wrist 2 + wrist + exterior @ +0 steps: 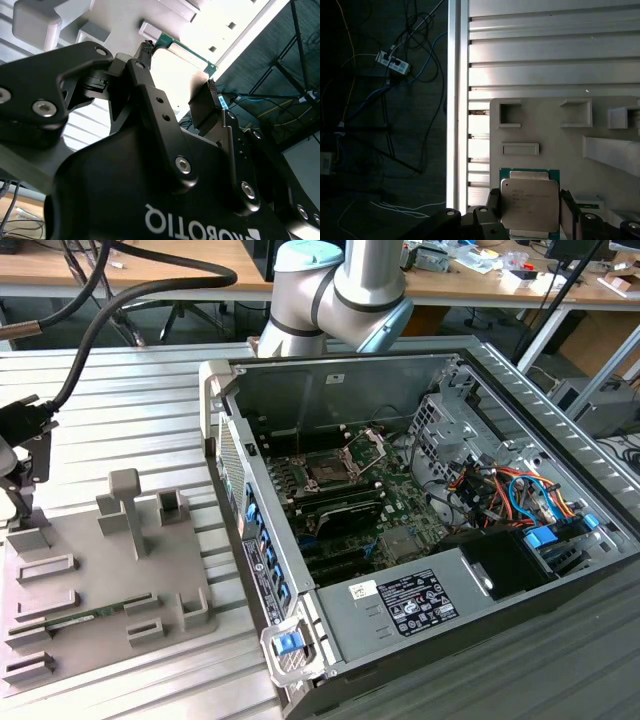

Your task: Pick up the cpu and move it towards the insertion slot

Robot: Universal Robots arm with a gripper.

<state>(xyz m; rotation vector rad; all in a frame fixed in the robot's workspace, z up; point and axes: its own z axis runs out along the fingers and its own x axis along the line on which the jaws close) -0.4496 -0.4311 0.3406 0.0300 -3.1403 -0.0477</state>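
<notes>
Arm, top centre of the exterior view: silver tubes, pale-blue joint caps. Gripper: matte black links, silver socket screws, white lettering.

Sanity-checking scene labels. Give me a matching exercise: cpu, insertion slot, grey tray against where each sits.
1. cpu
2. insertion slot
3. grey tray

A. on the ribbed metal table, at the exterior view's left
B. inside the open computer case
C. right at the gripper, over the tray

Pairs: 1-C, 2-B, 3-A
</notes>
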